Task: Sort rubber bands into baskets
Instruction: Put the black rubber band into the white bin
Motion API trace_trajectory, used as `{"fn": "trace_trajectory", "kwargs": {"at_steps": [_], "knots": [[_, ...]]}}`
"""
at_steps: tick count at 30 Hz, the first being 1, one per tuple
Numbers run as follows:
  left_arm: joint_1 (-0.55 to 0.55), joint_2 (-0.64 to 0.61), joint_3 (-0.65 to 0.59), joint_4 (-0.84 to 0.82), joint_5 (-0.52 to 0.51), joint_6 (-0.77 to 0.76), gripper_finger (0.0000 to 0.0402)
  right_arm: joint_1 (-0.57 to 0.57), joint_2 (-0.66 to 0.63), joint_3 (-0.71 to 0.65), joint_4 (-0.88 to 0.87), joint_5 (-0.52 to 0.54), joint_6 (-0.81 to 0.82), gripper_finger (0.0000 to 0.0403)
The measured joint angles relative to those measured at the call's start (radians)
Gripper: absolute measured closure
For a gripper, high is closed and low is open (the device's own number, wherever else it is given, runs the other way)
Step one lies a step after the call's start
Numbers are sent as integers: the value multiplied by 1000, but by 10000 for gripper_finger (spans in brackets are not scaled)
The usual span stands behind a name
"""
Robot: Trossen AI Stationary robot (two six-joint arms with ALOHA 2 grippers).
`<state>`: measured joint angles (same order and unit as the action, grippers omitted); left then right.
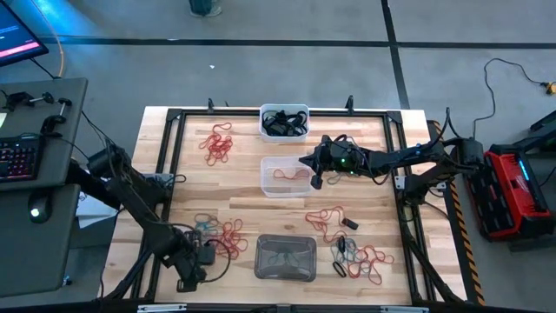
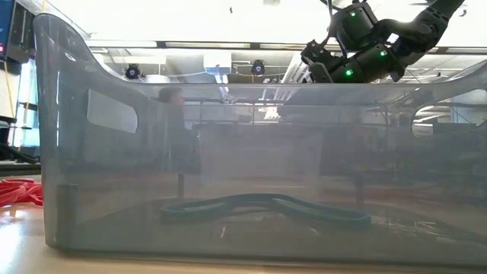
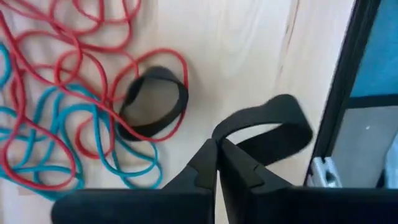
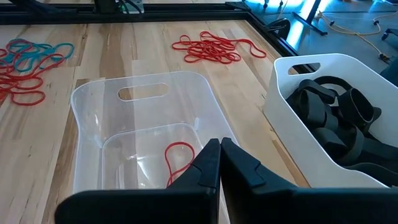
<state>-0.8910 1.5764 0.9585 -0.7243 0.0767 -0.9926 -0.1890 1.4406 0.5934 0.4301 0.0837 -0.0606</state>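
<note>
My left gripper [image 1: 201, 257] is at the table's near left, pointing down, shut on a black rubber band [image 3: 267, 124]. Beside it on the wood lies a tangle of red and teal bands [image 3: 62, 112] with another black band [image 3: 152, 102]. My right gripper [image 4: 220, 146] hovers shut over the clear basket [image 1: 285, 176], holding nothing; one red band [image 4: 180, 158] lies in that basket. The white basket [image 1: 284, 122] at the far edge holds black bands. The grey basket [image 1: 285, 258] at the near edge holds a teal band [image 2: 266, 207]. My left gripper pinches the black band between its two fingers at one end of the loop [image 3: 231, 134]. The fingers come from above, pointing down. The rest of the loop stands out past the fingertips, open and curled; whether it is clear of the wood I cannot tell.
Red bands lie in a pile at the far left [image 1: 217, 143] and right of centre [image 1: 326, 219]; a mixed pile [image 1: 360, 258] sits near right. The black frame rail [image 3: 348, 93] runs close beside my left gripper.
</note>
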Motion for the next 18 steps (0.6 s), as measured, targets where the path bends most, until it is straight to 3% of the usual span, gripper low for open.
{"fn": "trace_trajectory", "kwargs": {"at_steps": [8, 18], "knots": [[179, -118, 1, -98, -93, 91, 401, 0, 0, 0, 0, 0, -1, 402], [621, -218, 1, -70, -176, 448, 401, 0, 0, 0, 0, 0, -8, 402]]}}
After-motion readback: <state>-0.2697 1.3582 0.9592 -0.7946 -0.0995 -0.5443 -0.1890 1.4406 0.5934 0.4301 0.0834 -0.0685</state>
